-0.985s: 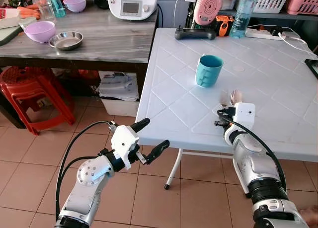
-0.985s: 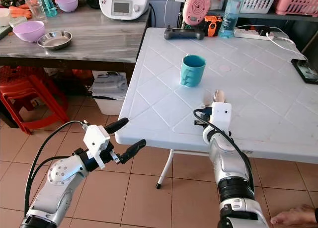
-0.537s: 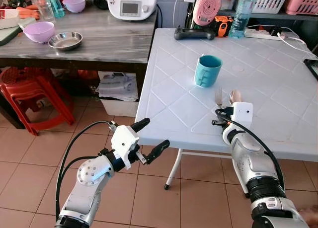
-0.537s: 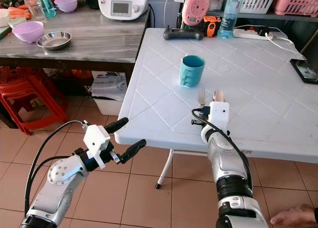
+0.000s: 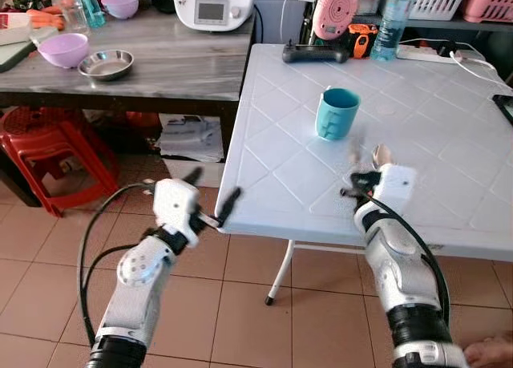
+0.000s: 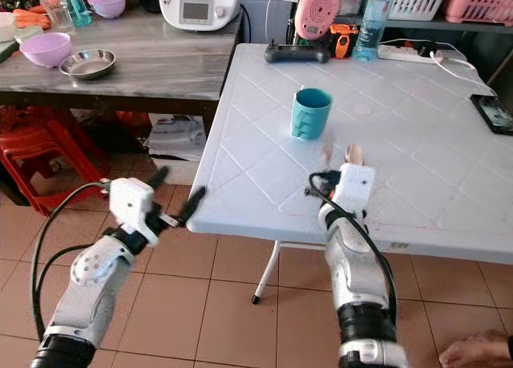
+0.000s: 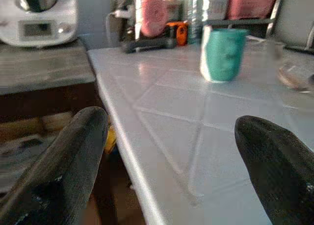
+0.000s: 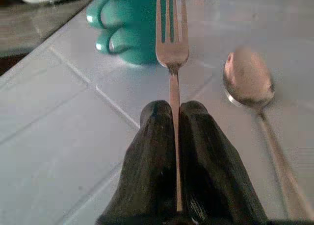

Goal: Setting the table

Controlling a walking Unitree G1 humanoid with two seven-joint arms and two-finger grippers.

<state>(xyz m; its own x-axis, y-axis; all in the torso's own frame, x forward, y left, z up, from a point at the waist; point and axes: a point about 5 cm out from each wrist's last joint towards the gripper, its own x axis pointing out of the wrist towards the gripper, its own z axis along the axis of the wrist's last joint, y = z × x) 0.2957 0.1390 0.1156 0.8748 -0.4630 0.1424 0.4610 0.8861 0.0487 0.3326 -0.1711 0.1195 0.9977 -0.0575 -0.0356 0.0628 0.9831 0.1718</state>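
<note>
No readable writing. My right tool (image 8: 172, 118) clenched on fork (image 8: 170, 36), beside blurred spoon (image 8: 248, 80); left tool (image 7: 171, 151) released.

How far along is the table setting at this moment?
Done: a teal ribbed cup and a metal spoon already lie on the white plastic table. In hand: the right claw is shut on a metal fork, held near the spoon. Left: laying the fork down. The left claw is open at the table's edge.
</note>
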